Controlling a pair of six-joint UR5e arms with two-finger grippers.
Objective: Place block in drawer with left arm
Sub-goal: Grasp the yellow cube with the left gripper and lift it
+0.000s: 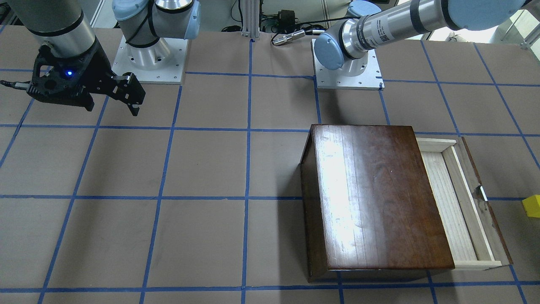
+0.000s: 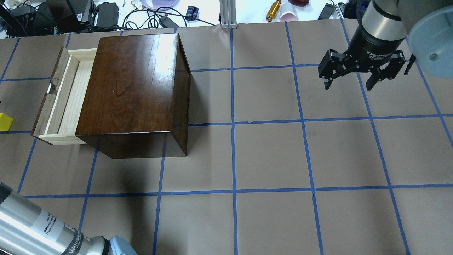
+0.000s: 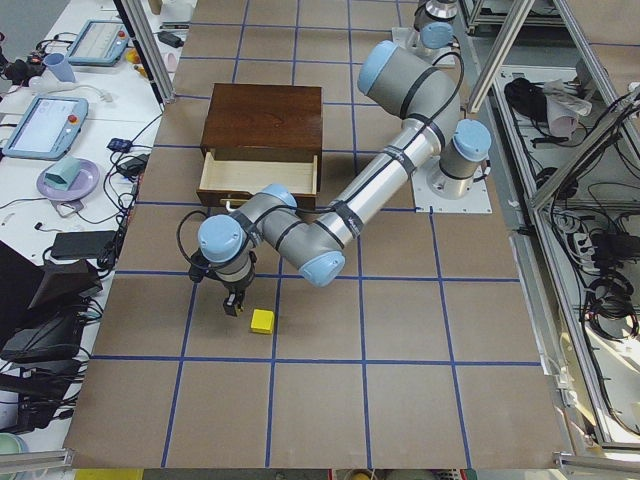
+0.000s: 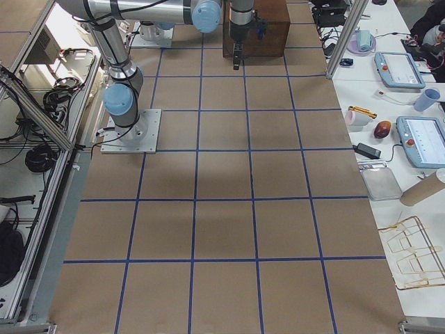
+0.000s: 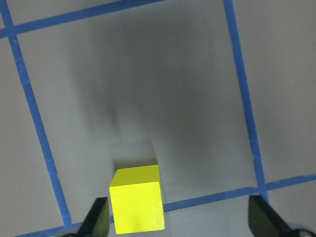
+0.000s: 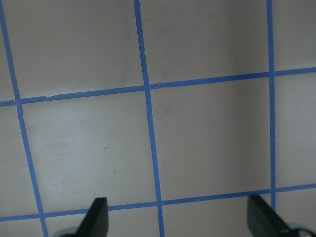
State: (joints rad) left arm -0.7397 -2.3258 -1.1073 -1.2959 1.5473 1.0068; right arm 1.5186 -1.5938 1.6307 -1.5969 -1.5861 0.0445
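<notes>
- Left gripper (image 5: 180, 224): black fingers spread wide, nothing held, over the matte brown table (image 5: 173, 74).
- Block (image 5: 137, 200): smooth yellow cube on the table beside one fingertip, outside the drawer (image 2: 70, 95).
- Drawer: pale raw-wood tray, open from the glossy dark box (image 2: 131, 88).
- Right gripper (image 2: 349, 83): spread, empty.

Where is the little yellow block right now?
The block sits on the table at the overhead view's far left edge, just past the front panel of the open drawer, below the left pincer.

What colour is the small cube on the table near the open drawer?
The block is bright yellow, shown best in the left wrist-mounted view.
</notes>
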